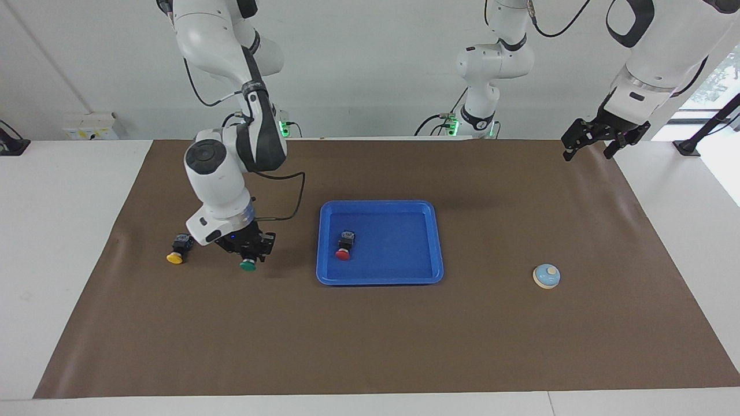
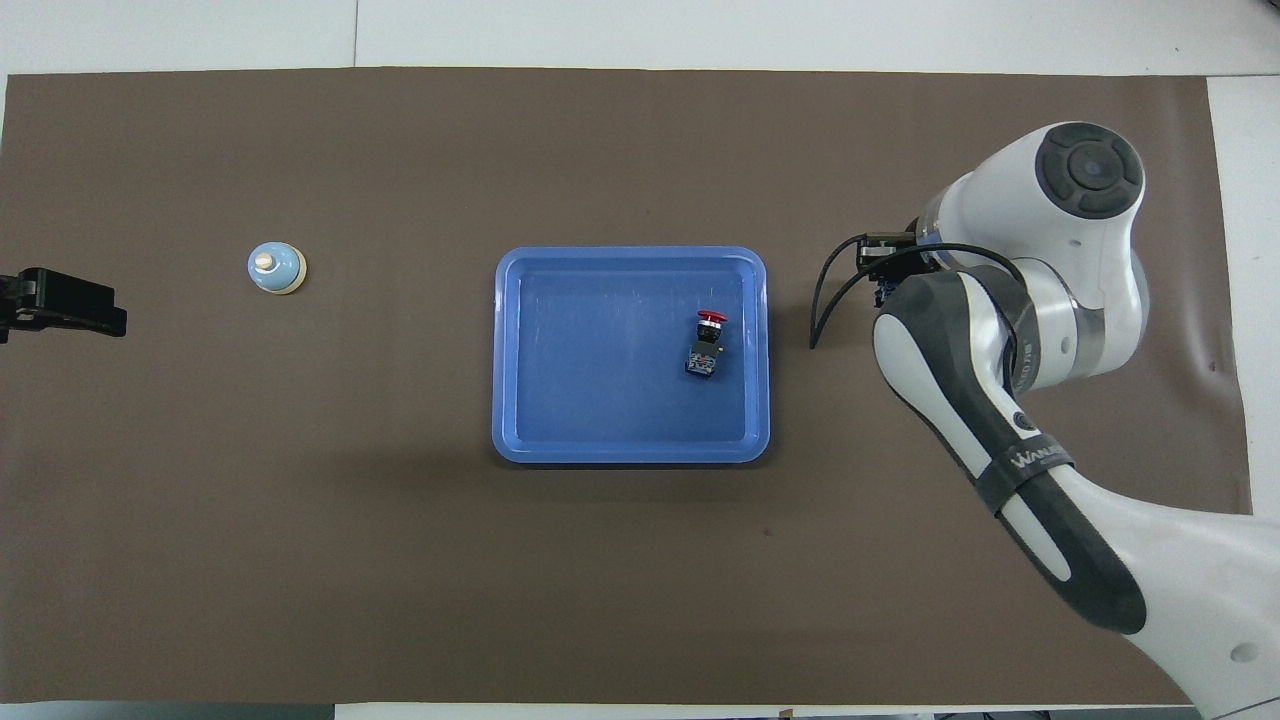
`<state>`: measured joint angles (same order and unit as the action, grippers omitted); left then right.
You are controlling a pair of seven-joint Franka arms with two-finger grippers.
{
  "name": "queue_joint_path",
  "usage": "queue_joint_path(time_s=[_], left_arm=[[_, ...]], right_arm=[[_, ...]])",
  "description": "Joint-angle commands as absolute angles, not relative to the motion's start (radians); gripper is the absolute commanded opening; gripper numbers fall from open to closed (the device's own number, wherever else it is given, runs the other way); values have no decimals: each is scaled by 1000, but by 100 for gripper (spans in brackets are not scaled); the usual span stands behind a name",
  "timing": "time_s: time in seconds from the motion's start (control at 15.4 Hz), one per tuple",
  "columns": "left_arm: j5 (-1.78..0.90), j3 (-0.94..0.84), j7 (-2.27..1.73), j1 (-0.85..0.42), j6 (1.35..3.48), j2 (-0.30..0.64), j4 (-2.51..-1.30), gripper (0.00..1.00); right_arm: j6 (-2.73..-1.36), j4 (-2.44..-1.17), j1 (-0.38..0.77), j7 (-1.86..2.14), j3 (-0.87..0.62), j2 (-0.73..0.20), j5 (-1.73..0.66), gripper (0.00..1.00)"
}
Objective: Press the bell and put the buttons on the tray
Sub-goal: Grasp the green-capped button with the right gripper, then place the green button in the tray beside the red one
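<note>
While the left gripper (image 1: 591, 145) waits spread – red button (image 1: 344, 249) alone in the tray (image 1: 404, 278), right gripper (image 1: 250, 254) clamped on the green button (image 1: 248, 265)

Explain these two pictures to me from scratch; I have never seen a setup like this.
Two white robot arms work at a table covered with a brown mat. One picture faces the robots from across the table; the other looks down from above their end.

The right gripper, up over the mat between the yellow button and the tray, is shut on the green-capped push button with a black body. The left gripper waits open, raised at its arm's end of the table.

The shallow bright-blue plastic tray holds the red-capped push button, lying on its side. The yellow-capped push button lies on the mat, the small light-blue dome bell toward the left arm's end.
</note>
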<state>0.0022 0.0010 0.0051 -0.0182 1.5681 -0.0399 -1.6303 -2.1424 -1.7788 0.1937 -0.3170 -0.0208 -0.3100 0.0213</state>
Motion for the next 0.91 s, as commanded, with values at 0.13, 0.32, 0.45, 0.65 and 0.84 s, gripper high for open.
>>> queue_joint_path(time_s=[0.13, 0.32, 0.45, 0.65, 0.84], left_arm=[[-9, 2, 3, -15, 1559, -55, -1646, 100], [-9, 2, 3, -15, 1559, -55, -1646, 100], [-9, 2, 3, -15, 1559, -55, -1646, 100], [-9, 2, 3, -15, 1559, -55, -1646, 100], [-9, 2, 3, -15, 1559, -55, -1646, 100]], right_arm=[[-2074, -1638, 352, -506, -21, -363, 14, 0], [-2083, -1599, 465, -627, -21, -406, 12, 0], [-2104, -1592, 524, -643, -21, -451, 14, 0], [-2181, -1603, 563, -702, -21, -500, -8, 0], [-2229, -1638, 563, -706, -21, -508, -17, 0]])
